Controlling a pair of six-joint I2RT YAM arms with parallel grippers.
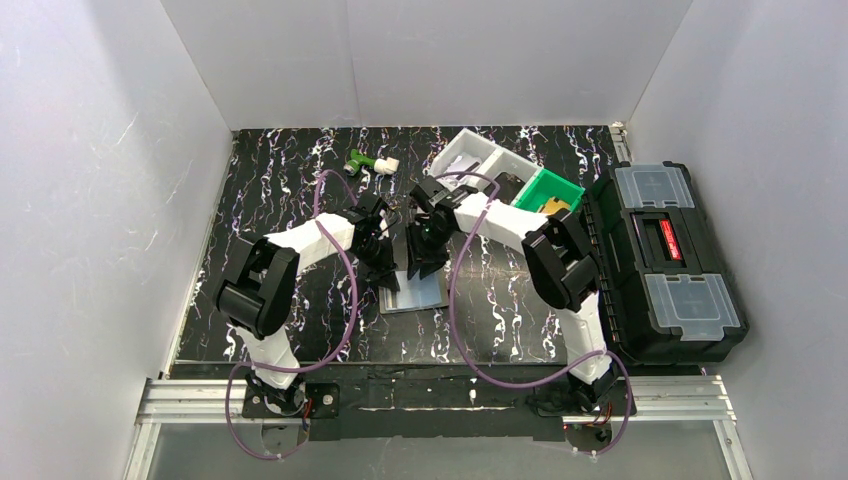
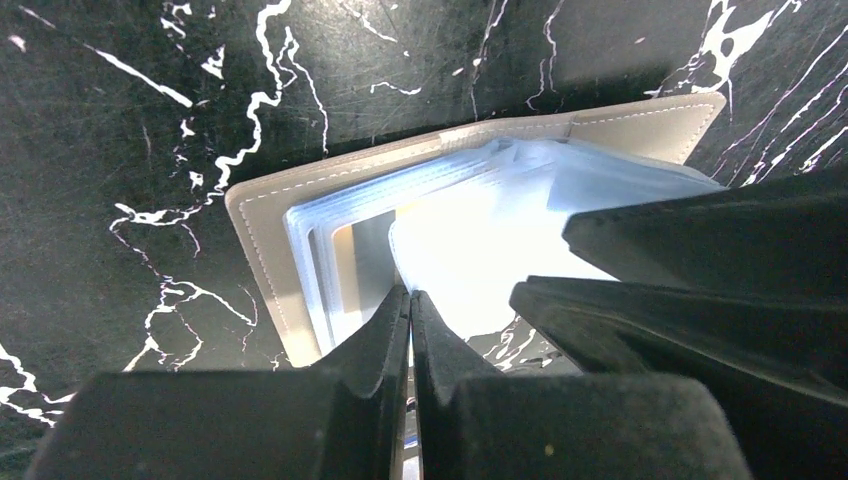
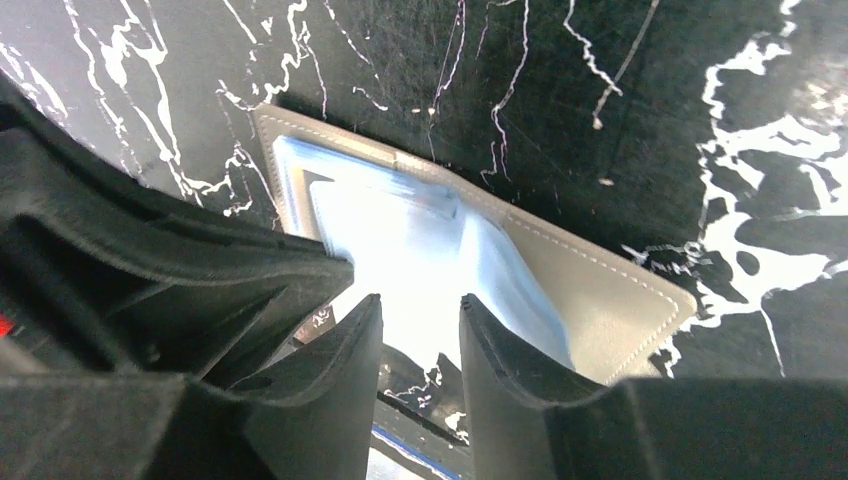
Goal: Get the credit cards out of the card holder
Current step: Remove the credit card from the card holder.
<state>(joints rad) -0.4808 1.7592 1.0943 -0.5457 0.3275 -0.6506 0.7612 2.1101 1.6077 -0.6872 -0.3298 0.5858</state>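
holder (image 2: 262, 215): lies open on tabletop (image 2: 120, 120), sleeves (image 2: 470, 230) fanned up
left tool (image 2: 410, 300): closed, at a sleeve's edge
right tool (image 3: 420, 310): parted, above the sleeves

- a black table (image 1: 500, 310) with white marble veins fills the middle of the top view.
- a white bin (image 1: 470, 155) stands at 1 o'clock, near the far edge.
- a green bin (image 1: 545, 188) is just beside it, at 2 o'clock.
- a black toolbox (image 1: 665, 260) with clear lid compartments lies at 3 o'clock.
- a small green and white object (image 1: 368, 162) lies at 11 o'clock.
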